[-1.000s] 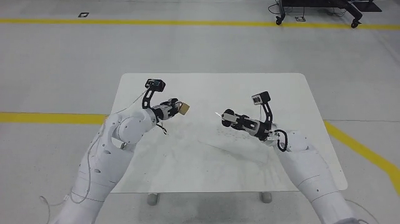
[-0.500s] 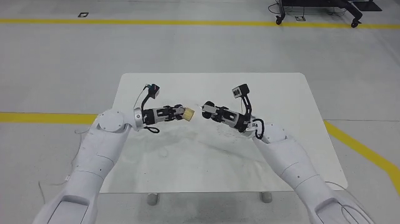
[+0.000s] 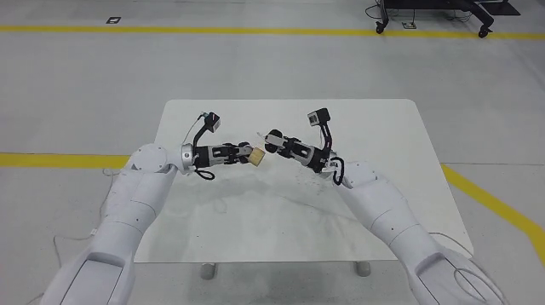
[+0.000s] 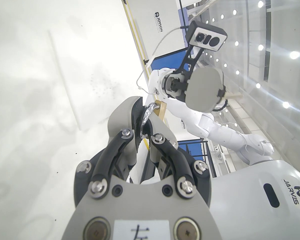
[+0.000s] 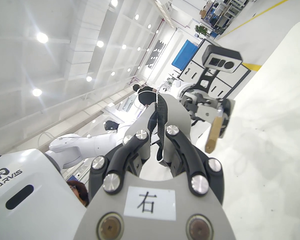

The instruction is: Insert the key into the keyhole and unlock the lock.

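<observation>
In the top view a brass padlock (image 3: 255,157) hangs above the middle of the white table (image 3: 383,126), with my left gripper (image 3: 243,152) shut on it. The left wrist view shows the fingers clamped on the steel shackle (image 4: 150,108), with the brass body (image 4: 161,108) just beyond them. My right gripper (image 3: 274,140) is shut on a thin key (image 5: 156,98), seen edge-on between its pads. It faces the padlock (image 5: 213,132) from a short distance, slightly farther back on the table. I cannot tell whether the key tip touches the lock.
The table top carries only faint scuff marks (image 3: 341,190). A yellow floor line (image 3: 255,30) runs behind the table, and wheeled stands (image 3: 434,2) are at the far back.
The right arm has swung in from the side toward the table's middle. The gap between the key and the padlock has shrunk from wide to very small.
</observation>
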`<state>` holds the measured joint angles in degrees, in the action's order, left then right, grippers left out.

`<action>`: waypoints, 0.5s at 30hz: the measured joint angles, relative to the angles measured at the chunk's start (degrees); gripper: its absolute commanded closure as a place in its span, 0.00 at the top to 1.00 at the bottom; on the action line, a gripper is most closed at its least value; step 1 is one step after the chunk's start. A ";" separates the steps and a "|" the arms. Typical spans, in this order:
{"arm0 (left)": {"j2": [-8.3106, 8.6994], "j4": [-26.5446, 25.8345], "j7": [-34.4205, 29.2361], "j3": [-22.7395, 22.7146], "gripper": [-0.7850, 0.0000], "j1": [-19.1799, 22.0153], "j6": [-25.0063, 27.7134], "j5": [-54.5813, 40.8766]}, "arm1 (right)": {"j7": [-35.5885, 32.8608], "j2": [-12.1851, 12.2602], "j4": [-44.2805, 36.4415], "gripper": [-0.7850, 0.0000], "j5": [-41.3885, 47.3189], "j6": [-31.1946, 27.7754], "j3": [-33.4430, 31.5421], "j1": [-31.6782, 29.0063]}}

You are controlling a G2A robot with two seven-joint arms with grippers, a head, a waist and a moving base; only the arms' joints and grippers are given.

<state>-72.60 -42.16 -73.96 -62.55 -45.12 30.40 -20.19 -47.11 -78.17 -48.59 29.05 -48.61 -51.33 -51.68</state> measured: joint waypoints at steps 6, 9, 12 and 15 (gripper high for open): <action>0.04 -0.87 -0.53 0.84 0.00 -0.43 -0.60 -2.38 | 2.06 -1.33 3.59 0.00 -1.90 -0.45 1.96 1.34; 0.22 -1.08 -0.69 1.10 0.00 -0.51 -0.77 -2.99 | 0.72 -1.85 4.35 0.00 0.07 -1.20 2.44 1.55; 0.32 -1.12 -0.71 1.52 0.00 -0.40 -0.79 -3.12 | -1.38 -2.21 4.77 0.00 2.00 -1.43 2.82 1.45; 0.31 -0.27 -0.63 1.83 0.00 -0.14 -0.80 -3.50 | -3.25 -2.49 5.05 0.00 3.20 -1.51 3.22 1.13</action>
<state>-72.29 -42.44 -74.60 -60.72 -45.26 29.60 -23.69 -50.37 -80.66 -43.55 32.25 -50.12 -48.12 -50.56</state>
